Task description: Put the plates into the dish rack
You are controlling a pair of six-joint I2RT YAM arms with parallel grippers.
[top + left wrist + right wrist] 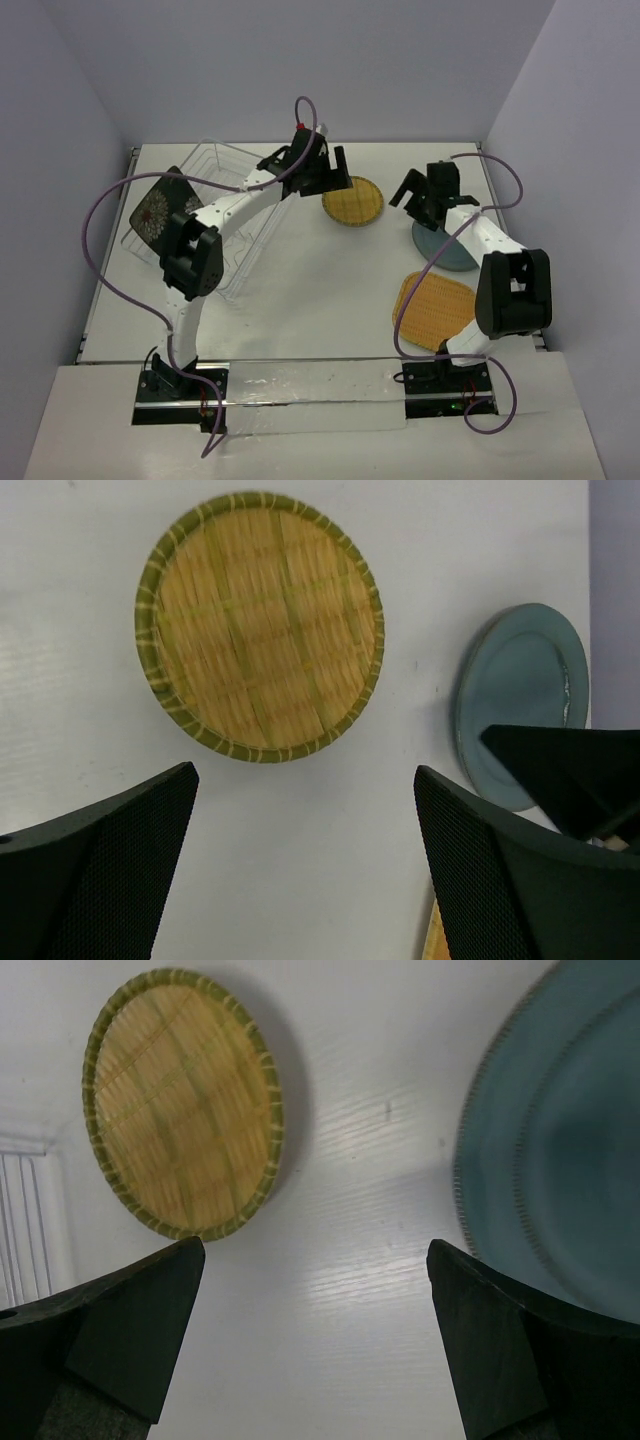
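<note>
1. Pale lilac walls around a white table, with two arms bolted side by side at its near edge, presumably for one half of the top apiece.
2. Far left: the dish rack, a clear wire basket with a ribbed floor, seemingly within easy reach of the left arm alone.
3. Leaning in the rack's left end, tilted up on edge: the black flowered plate. Apparently loaded already, and propped the way a slotted floor is meant to keep a plate.
4. Flat on the table and not yet racked, three more: the round woven plate just right of the rack, the blue-grey plate further right, and the orange woven plate close to the right arm's base. All apart from one another.
5. Left gripper: poised above bare table just short of the round woven plate, fingers spread wide, nothing between them. Likely lined up for that plate's raised rim, the only hold on a dish lying flat.
6. Right gripper: likewise wide open and empty, over the strip of table between the round woven plate and the blue-grey plate, close beside the rim of the blue-grey one. Probably placed there for that plate, out of the left arm's way.
7. Worth minding: low rims on a smooth top, easier to push along than to pinch.
</note>
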